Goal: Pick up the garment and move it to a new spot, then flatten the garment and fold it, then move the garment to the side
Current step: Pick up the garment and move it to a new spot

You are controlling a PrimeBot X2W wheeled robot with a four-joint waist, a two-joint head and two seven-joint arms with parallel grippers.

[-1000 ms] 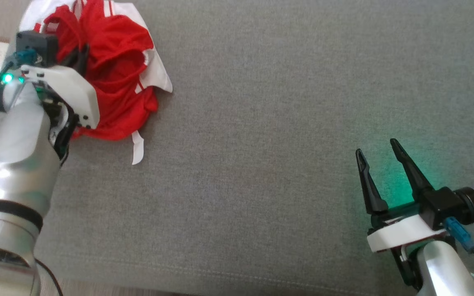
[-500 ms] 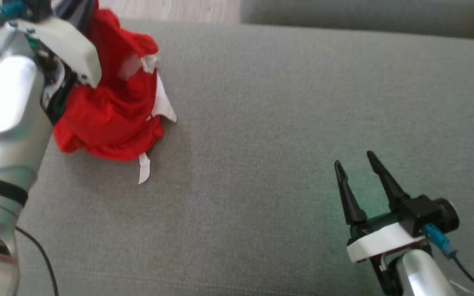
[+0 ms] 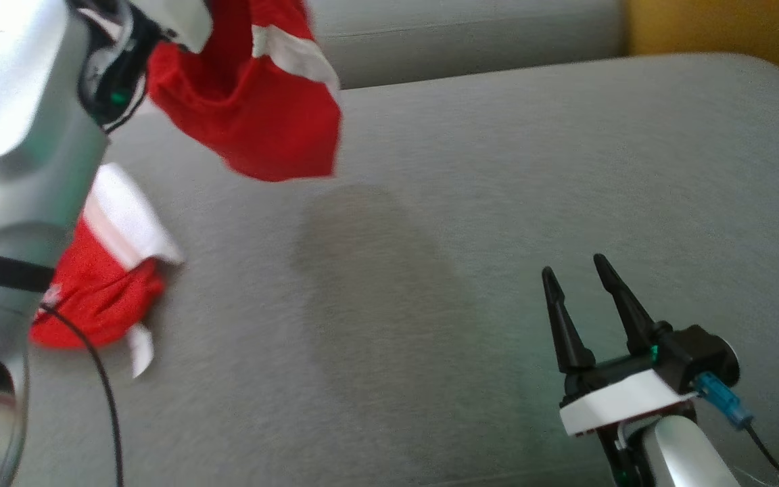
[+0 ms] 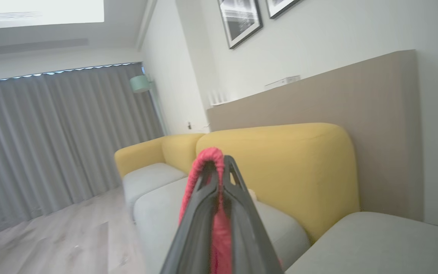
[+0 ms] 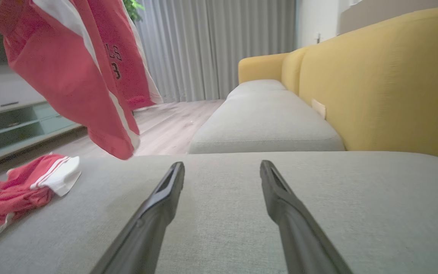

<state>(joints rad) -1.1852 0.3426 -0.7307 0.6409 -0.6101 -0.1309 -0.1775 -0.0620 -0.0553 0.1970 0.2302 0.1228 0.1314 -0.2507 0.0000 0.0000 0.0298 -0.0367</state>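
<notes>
A red garment with white stripes (image 3: 261, 115) hangs in the air above the grey seat cushion (image 3: 430, 237) at the upper left. My left gripper (image 4: 219, 161) is shut on a fold of its red cloth, which loops over the fingertips. In the right wrist view the hanging garment (image 5: 70, 72) shows dark lettering. A second red and white piece of clothing (image 3: 102, 291) lies crumpled on the cushion beneath my left arm (image 3: 17, 135). My right gripper (image 3: 572, 265) rests open near the cushion's front right with nothing between its fingers (image 5: 154, 213).
A yellow backrest (image 5: 375, 76) runs along the right side of the sofa, and a second grey cushion (image 5: 264, 125) lies beyond. Wooden floor (image 5: 165, 125), grey curtains (image 5: 211, 45) and a low cabinet (image 5: 13, 121) lie past the cushion's far left edge.
My left arm has risen and lifted the red garment clear of the cushion; a second red and white piece stayed lying there. The head view has tilted upward. My right gripper stays open.
</notes>
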